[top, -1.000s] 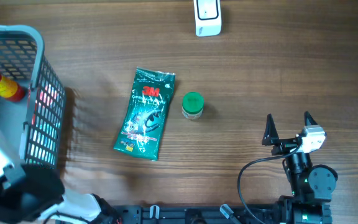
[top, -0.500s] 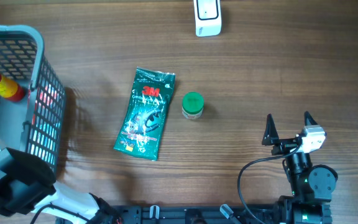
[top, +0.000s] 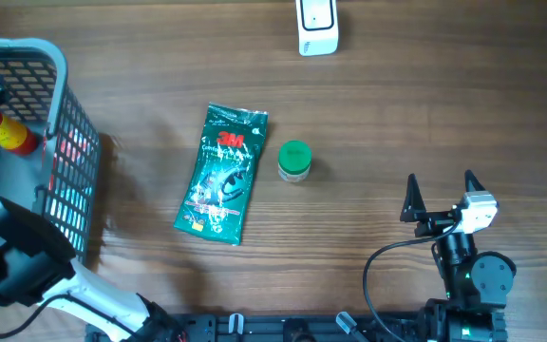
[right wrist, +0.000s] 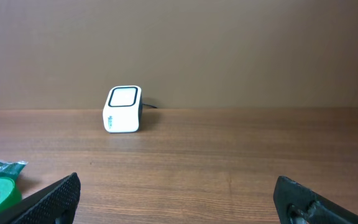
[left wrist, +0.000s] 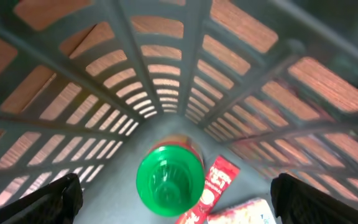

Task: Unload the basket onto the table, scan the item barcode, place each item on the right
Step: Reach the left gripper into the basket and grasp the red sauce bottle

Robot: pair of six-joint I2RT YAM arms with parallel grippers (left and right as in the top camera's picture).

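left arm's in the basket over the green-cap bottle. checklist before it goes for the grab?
1. Left jaws open: ok, spread wide.
2. Bottle lined up under the left jaws: ok, cap roughly centred in the left wrist view.
3. Bottle free to lift from the basket: cannot tell; a red packet lies right beside it.
4. Barcode located: cannot tell; only the cap and a red label show.
5. Scanner unobstructed: ok, nothing in front of it.
6. Right jaws out of the way: ok, open and empty, apart from the pouch and jar.
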